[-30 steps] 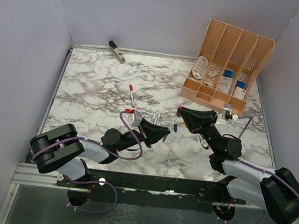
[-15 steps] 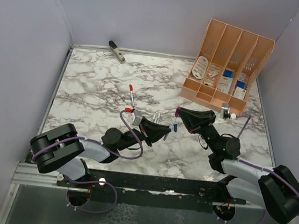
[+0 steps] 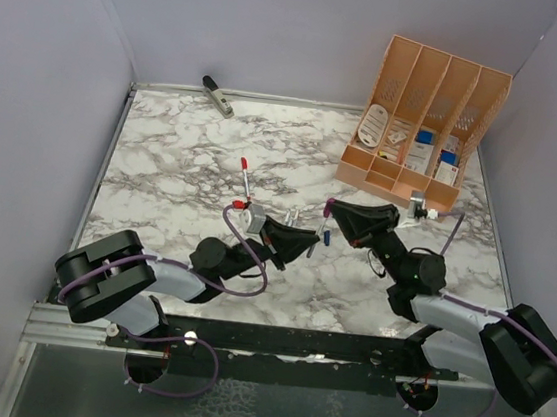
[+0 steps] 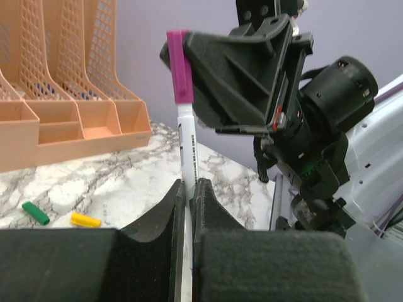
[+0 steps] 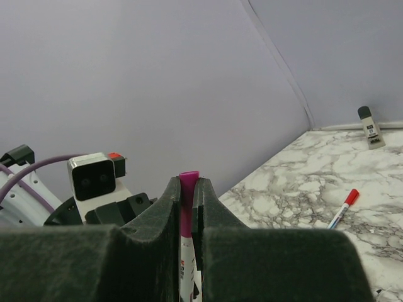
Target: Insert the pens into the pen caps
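We see the left gripper [image 4: 189, 189] closed on a white pen [image 4: 187, 145]. Its two black fingers pinch the lower barrel, and the pen stands upright between them. The pen's top end meets a magenta cap [image 4: 180, 66], which sits in line with the barrel. We cannot tell whether the cap is pushed fully home.

The right gripper [image 5: 187, 185] is clamped on that same magenta cap. In its own wrist view the cap pokes up just above the fingertips and the white barrel runs down below it. So the pen and cap bridge the two grippers, the left holding low on the barrel and the right holding the cap above it.

From the top view this meeting point is off the near-left corner of the orange organizer [image 3: 424, 124], above the marble table [image 3: 184, 157].

A green cap [image 4: 36, 213] and a yellow cap [image 4: 85, 219] lie side by side but apart on the marble, near the organizer's low front tray. Two slim grey pens [image 3: 293, 217] lie on the table to the near left of the organizer, beside the left gripper; they are too small for us to read in detail. A pen with a red cap [image 3: 247, 177] lies farther left of the organizer. A grey tube with a dark cap rests against the back wall, well to the organizer's left.
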You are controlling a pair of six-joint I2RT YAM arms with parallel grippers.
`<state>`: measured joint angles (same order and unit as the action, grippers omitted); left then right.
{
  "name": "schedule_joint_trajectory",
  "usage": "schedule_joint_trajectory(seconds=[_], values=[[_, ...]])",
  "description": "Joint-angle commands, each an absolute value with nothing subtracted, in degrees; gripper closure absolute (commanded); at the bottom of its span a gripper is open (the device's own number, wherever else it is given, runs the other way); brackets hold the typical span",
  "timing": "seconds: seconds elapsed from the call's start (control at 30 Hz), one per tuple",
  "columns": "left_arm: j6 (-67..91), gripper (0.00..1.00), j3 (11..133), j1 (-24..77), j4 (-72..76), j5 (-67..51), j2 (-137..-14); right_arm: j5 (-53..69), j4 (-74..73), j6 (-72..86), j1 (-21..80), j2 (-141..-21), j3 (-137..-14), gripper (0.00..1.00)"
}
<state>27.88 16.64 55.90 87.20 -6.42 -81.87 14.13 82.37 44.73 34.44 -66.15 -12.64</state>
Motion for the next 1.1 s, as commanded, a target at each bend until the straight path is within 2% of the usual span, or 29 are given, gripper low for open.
schedule_joint_trajectory(seconds=[0.0, 0.3, 0.53, 0.63, 1.07], values=[[25.7, 1.0, 21.5, 56.1, 100.1, -2.8, -80.7, 16.6, 102.0, 43.9, 35.9, -67.8, -13.4, 0.99], [23.4, 1.0, 25.0, 56.0, 98.8, -2.9, -79.8, 16.8, 101.3, 40.6, 36.6, -66.4, -14.1, 0.99], [21.4, 1.0, 26.8, 56.0, 89.1, -6.6, -75.9, 20.1, 82.0, 36.8, 36.6, -62.2, -17.8, 0.99], [19.6, 1.0, 26.6, 56.0, 85.4, -5.9, -74.0, 20.9, 81.3, 36.5, 36.6, -62.5, -17.5, 0.99], [18.0, 1.0, 27.9, 55.9, 91.0, -7.6, -73.4, 23.0, 80.7, 38.1, 37.0, -70.3, -15.8, 0.99]])
